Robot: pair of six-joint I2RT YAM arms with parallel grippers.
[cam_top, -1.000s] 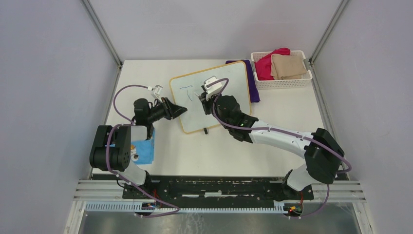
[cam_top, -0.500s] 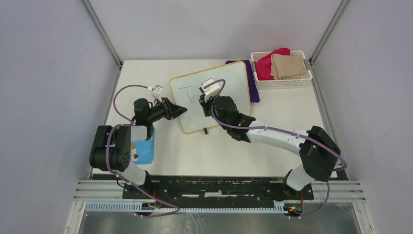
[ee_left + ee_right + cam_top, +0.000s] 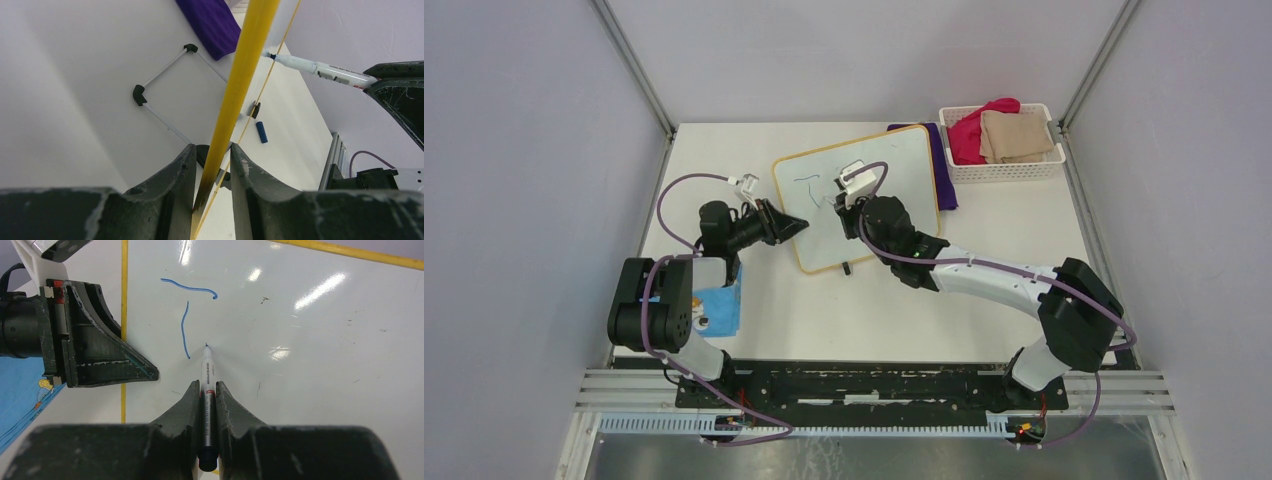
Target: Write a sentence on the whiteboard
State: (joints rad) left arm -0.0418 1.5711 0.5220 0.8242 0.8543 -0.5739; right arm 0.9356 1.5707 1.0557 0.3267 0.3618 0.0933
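My right tool, pinching a slim white marker, has lowered slightly. My left tool clamps the tan-framed white whiteboard; its length runs left-right, right end farther.

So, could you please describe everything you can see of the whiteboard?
The flat white rectangular whiteboard, thin yellow-tan frame and rounded corners, sits askew on the white table, glossy with reflections. Two blue marker strokes, like a T, sit near its left edge. The left hand clamps that edge; the white marker in the right hand touches its face. A purple cloth shows past its far right edge.
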